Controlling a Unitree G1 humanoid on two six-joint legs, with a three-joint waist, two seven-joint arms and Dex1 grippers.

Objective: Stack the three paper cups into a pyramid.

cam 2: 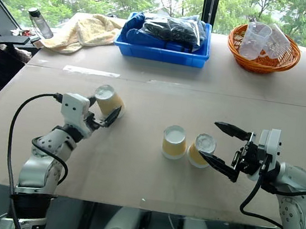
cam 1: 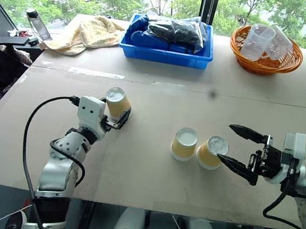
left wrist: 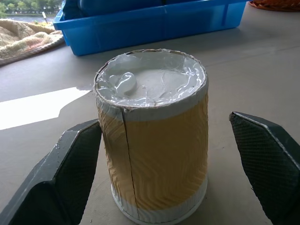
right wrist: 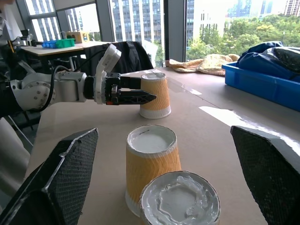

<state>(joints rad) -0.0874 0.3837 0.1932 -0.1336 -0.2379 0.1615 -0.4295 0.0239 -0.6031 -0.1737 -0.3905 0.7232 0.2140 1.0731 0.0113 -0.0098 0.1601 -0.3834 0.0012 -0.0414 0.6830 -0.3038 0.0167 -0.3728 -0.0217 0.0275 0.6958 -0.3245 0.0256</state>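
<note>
Bare tabletop between cups and bin

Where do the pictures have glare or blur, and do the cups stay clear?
Left wrist view: a bright patch of light on the table; the cup is sharp, the fingers soft. Right wrist view: the windows are washed out, the near fingers blurred. Left eye view: even light, all three cups clear.
</note>
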